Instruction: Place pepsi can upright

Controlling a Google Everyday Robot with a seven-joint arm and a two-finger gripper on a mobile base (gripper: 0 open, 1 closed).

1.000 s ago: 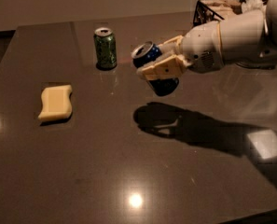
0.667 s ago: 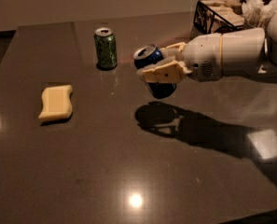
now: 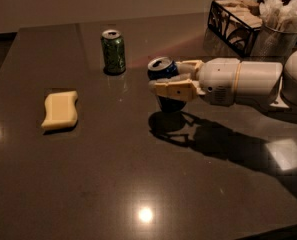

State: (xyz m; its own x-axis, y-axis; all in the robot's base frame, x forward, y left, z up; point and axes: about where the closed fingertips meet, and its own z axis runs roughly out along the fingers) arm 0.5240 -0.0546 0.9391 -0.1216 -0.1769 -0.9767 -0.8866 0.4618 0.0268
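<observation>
Dark glossy tabletop (image 3: pixel 88 184) under dim light. At left, yellow sponge (image 3: pixel 60 109) lying flat; further back, green can (image 3: pixel 113 51) standing upright. Right of it, pepsi can (image 3: pixel 161 69), near upright, pinched mid-body by gripper (image 3: pixel 167 77) on white arm (image 3: pixel 238 81). Far right rear, black wire basket (image 3: pixel 223 26).

Shows a thick, smooth, off-white arm (image 3: pixel 243 81) shaped like a cylinder, with a faint ring seam round its shell. Swells into a rounded white joint (image 3: pixel 295 76) at the right edge. Ends in a gripper (image 3: pixel 164 78) over the middle of the dark table (image 3: pixel 138 174), with tan, blocky fingers (image 3: pixel 175 90).
</observation>
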